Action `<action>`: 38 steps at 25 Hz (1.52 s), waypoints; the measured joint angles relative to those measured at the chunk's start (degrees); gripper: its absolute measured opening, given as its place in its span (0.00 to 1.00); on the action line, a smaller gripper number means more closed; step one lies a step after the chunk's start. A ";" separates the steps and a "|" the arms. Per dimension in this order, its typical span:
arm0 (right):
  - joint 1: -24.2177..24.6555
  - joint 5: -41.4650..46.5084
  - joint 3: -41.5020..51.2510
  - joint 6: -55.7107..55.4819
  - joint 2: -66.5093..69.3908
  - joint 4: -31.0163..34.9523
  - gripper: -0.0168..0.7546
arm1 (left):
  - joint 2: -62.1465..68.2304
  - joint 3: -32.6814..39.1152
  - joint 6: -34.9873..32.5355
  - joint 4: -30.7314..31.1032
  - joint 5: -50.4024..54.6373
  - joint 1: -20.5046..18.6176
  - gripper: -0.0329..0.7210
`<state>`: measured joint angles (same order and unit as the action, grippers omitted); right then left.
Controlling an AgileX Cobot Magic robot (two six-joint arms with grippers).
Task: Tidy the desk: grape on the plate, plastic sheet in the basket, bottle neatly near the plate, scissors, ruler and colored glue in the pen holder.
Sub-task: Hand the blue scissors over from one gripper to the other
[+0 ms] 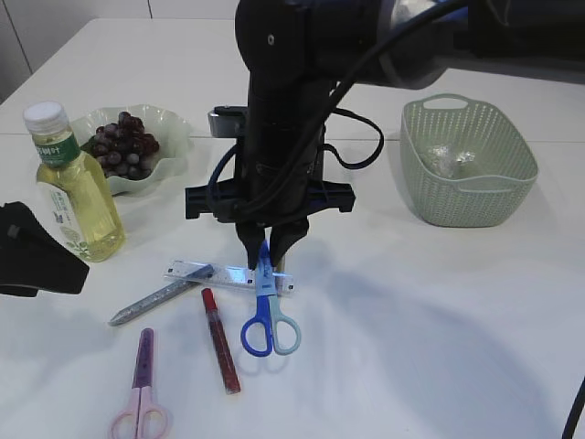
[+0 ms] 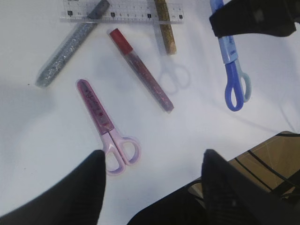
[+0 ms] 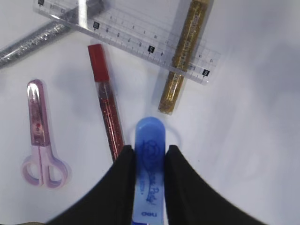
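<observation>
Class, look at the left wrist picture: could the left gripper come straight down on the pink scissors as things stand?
Probably yes. The left gripper is open above the table, and the pink scissors lie flat just ahead of its fingertips with nothing on top of them. The red glitter glue lies apart beside them.

Blue scissors (image 1: 268, 315); pink scissors (image 1: 141, 395); red glitter glue (image 1: 220, 340); green basket (image 1: 466, 165)

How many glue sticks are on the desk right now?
3. Silver glue lies under the ruler's left end, red glue sits below the ruler, and gold glue crosses its right end. None seem hidden.
</observation>
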<state>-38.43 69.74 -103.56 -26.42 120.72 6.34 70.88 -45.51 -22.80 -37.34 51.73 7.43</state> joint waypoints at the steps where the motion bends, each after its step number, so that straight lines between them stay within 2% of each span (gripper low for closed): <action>1: 0.00 0.00 -0.47 0.00 0.00 0.00 0.23 | 0.64 0.00 -0.62 -0.48 -0.08 0.00 0.67; 10: 0.00 0.23 -2.32 0.37 0.00 0.00 0.23 | 4.08 0.00 -9.91 -9.91 -1.60 0.00 0.67; 20: 0.00 0.23 -3.58 0.40 0.00 0.00 0.23 | 7.83 0.49 -16.69 -15.79 -2.27 0.00 0.67; 26: 0.32 0.44 -6.05 0.50 -0.09 0.09 0.23 | 7.90 3.35 -23.02 -22.96 -3.39 0.00 0.67; 38: 0.46 0.44 -6.41 0.50 -0.13 1.60 0.23 | 14.03 3.49 -34.30 -36.93 -2.89 0.00 0.67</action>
<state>-37.97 70.18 -109.97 -25.93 120.59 7.94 84.92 -42.01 -57.11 -74.27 48.84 7.43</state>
